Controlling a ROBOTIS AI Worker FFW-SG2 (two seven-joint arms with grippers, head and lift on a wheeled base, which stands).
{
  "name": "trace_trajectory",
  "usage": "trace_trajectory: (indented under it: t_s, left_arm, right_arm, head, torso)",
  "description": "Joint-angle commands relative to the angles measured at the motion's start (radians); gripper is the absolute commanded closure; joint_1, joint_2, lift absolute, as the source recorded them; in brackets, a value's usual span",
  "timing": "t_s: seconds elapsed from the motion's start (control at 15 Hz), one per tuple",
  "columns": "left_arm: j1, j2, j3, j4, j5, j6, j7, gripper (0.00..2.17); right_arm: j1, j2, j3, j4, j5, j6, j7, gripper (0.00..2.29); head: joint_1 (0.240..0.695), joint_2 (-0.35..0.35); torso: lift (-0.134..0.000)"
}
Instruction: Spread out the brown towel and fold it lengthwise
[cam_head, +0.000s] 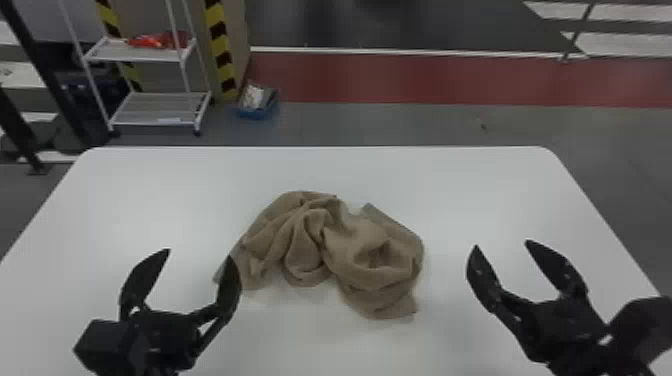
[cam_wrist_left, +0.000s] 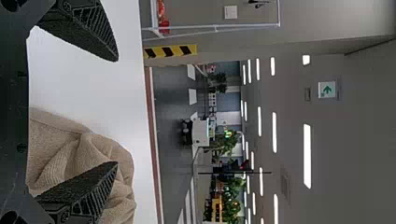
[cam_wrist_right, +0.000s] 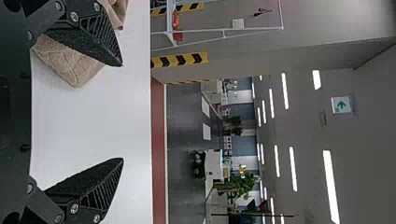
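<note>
Blue bin (cam_head: 256, 113) sits near the white rack (cam_head: 155, 107)

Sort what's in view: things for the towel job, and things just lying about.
For the job:
brown towel, crumpled
white table beneath it
left gripper
right gripper

Just lying about:
white cart
red item on its upper shelf
blue bin on the floor

There are two tools (cam_head: 200, 253), one towel (cam_head: 300, 245), one table (cam_head: 150, 195).

Grey floor with a red band (cam_head: 450, 77), white wire shelf (cam_head: 160, 107), striped pillar (cam_head: 231, 50), bright ceiling lights (cam_wrist_left: 307, 156)
</note>
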Motion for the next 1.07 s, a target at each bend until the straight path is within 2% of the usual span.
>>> trace_trajectory:
  t_s: [0.0, 0.33, 0.53, 0.67, 1.0]
  left_arm:
    - [0.002, 0.0, -0.001, -0.002, -0.001, 0.0, 0.0, 0.1]
    - [0.016, 0.002, -0.009, -0.013, -0.004, 0.019, -0.032, 0.1]
    - [0.011, 0.002, -0.013, -0.005, -0.004, 0.049, -0.032, 0.1]
    - [0.0, 0.0, -0.023, 0.003, -0.007, 0.105, -0.029, 0.1]
    - [-0.034, 0.0, -0.056, 0.037, -0.015, 0.126, -0.029, 0.15]
  right_arm:
    - [0.0, 0.001, -0.001, 0.0, 0.0, 0.0, 0.0, 0.17]
    - [-0.014, 0.001, -0.014, 0.017, 0.014, 0.003, 0.0, 0.17]
    - [-0.034, 0.001, -0.029, 0.034, 0.025, 0.065, -0.001, 0.18]
    - [-0.035, 0.001, -0.029, 0.046, 0.046, 0.068, -0.001, 0.19]
    - [-0.037, 0.001, -0.029, 0.075, 0.049, 0.065, 0.006, 0.19]
  head:
    - [0.695, -0.032]
    - [0.695, -0.048]
    - [0.695, -0.064]
    - [0.695, -0.071]
    - [0.695, -0.089]
  torso:
    - [-0.124]
    - [-0.124]
    - [-0.124]
    - [-0.124]
    - [-0.124]
